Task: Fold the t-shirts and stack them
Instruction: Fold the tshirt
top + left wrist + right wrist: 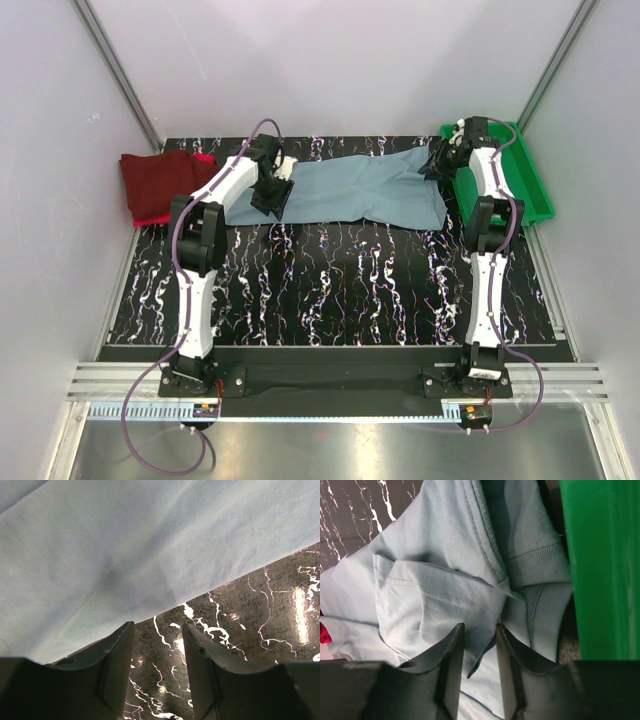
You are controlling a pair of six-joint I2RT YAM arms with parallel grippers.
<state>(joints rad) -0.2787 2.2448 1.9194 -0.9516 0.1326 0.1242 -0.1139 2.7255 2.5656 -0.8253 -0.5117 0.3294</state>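
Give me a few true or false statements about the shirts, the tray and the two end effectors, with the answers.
1. The grey-blue shirt stretches between the left end effector and the right end effector. True.
2. The maroon shirt sits in the green tray. False: it lies at the table's far left; the green tray is far right.
3. The left end effector grips the grey-blue shirt. False: its fingers stand apart over bare table, the shirt's edge just ahead.
4. The grey-blue shirt's right end lies beside the green tray. True.
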